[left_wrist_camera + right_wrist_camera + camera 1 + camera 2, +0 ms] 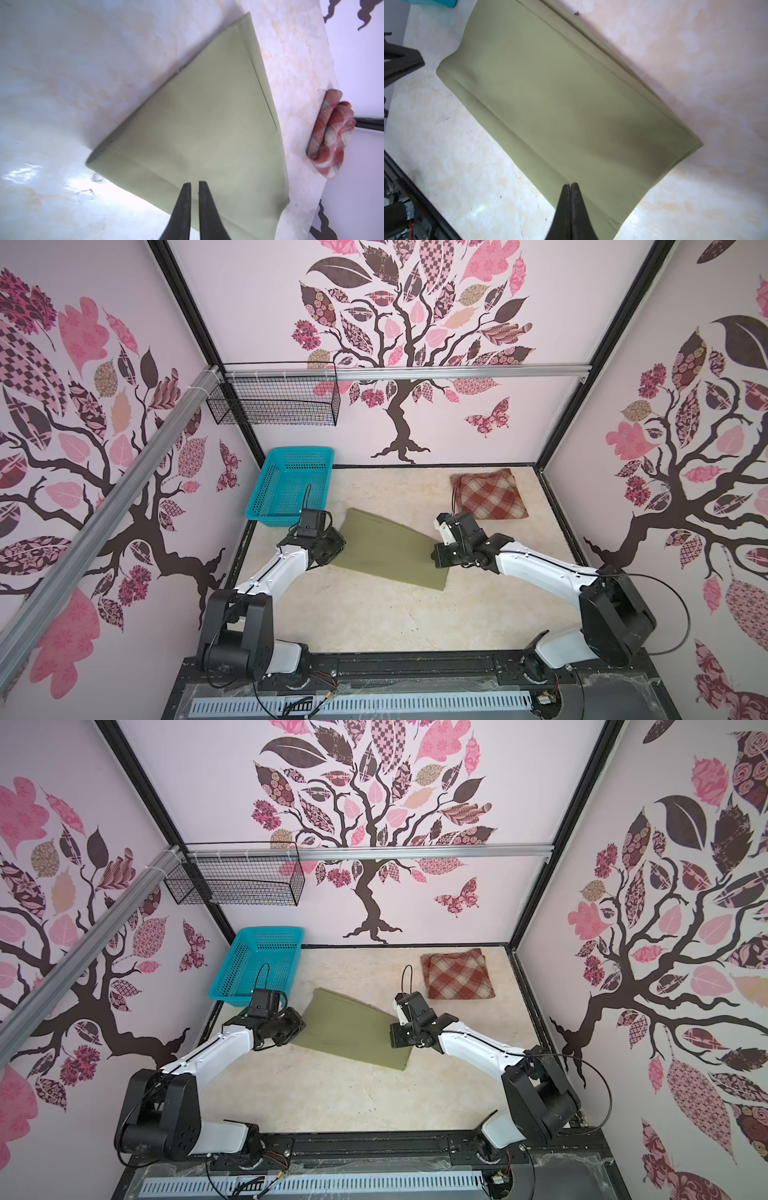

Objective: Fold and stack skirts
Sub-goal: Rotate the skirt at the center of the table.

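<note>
Marbled tabletop (374, 614): olive skirt (386, 547) beneath left gripper (194, 182) (slightly ajar) and right gripper (571, 184) (clenched).

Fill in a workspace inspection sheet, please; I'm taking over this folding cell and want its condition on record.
surface: marbled table, small dark specks
job's things: green skirt flat mid-table; plaid skirt folded far right, apart
clutter: turquoise basket far left, looks empty
claws: left claw slightly parted over green skirt; right claw shut at its other end
cables: black loop arcing free at right; loose wires at front edge
surroundings: tree-decal walls; wire basket on rail
</note>
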